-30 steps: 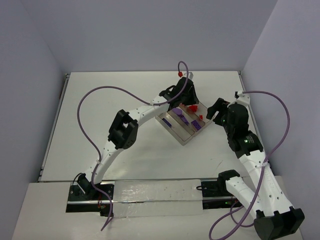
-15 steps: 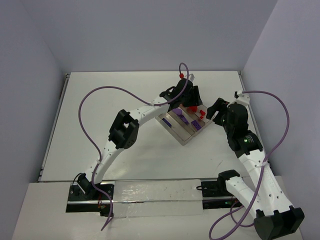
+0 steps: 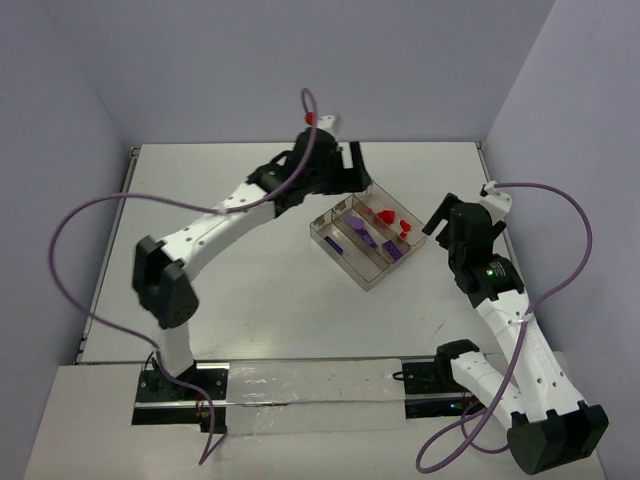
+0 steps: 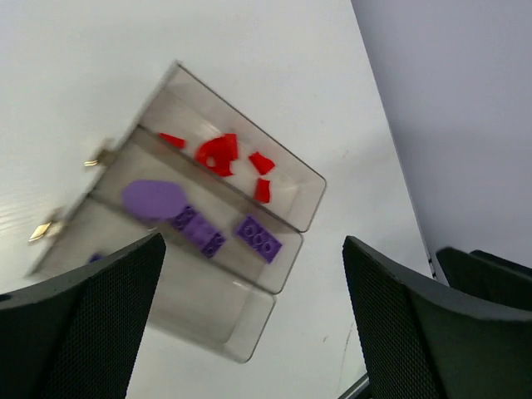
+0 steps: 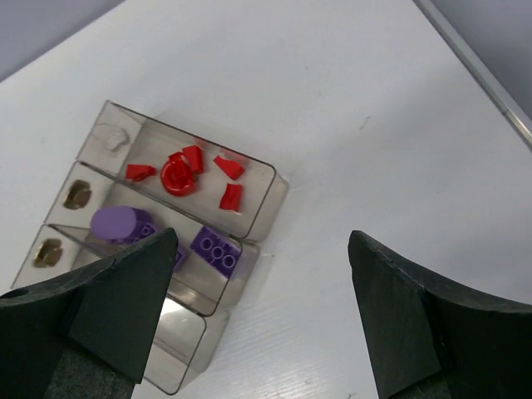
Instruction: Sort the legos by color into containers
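My left gripper (image 4: 253,245) hangs wide apart beyond the tray (image 3: 371,284); my right gripper (image 5: 262,241) gapes beside its right edge, both empty.

The left pincer (image 3: 352,172) has lifted off the tray (image 3: 340,258) toward the frame's upper middle and opened wide, while the right pincer (image 3: 440,215) drew back rightward.

Your top view looks down from high over the near edge, far out, with the whole counter (image 3: 250,290) in frame. Your left wrist view sits past the tray (image 4: 208,303) on its far-left side, fairly near, tilted, looking down. Your right wrist view looks down from the tray's right, also near. All three share the tray and the counter around it.
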Tool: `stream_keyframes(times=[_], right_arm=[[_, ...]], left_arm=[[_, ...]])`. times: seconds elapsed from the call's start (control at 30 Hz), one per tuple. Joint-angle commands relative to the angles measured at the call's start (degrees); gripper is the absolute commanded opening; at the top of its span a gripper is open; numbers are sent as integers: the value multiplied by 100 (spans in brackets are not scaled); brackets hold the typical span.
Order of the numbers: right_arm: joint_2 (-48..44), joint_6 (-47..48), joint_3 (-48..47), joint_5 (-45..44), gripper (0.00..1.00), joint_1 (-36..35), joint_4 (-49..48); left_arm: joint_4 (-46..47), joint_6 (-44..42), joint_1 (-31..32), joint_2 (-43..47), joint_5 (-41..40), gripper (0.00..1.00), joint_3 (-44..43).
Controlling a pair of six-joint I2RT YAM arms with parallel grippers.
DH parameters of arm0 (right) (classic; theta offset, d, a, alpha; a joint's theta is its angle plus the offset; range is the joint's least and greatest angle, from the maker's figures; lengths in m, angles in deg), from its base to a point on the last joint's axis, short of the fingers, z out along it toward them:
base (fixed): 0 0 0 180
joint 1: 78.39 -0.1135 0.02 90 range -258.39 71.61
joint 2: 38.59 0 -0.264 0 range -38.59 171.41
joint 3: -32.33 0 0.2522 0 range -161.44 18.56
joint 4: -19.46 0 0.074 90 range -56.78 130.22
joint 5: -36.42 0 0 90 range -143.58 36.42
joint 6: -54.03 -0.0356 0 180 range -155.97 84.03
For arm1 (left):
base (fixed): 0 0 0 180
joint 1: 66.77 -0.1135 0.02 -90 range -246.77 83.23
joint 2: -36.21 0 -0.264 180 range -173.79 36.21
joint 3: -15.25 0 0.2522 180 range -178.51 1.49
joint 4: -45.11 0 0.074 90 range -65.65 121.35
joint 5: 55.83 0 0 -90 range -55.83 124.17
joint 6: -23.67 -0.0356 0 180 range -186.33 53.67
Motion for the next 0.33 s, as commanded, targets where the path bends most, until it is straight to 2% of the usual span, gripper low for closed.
stream_keyframes(times=[0.0,0.03,0.1,0.13,0.2,0.3], right_arm=[[176,-188,-249,-380,91,2,190],[182,-196,-240,-335,91,9,190],[225,-229,-223,-297,91,11,199],[226,-255,-214,-310,91,10,199],[202,-267,-181,-311,91,10,191],[177,-267,-110,-350,90,10,181]], left_arm=[[-348,-157,-416,1399,-678,96,1514],[-350,-157,-500,1640,-748,96,1580],[-319,-230,-711,2341,-781,96,2584],[-330,-236,-782,2587,-828,96,2652],[-548,-244,-944,3181,-1029,96,3333],[-872,-189,-1199,3793,-1304,96,3680]])
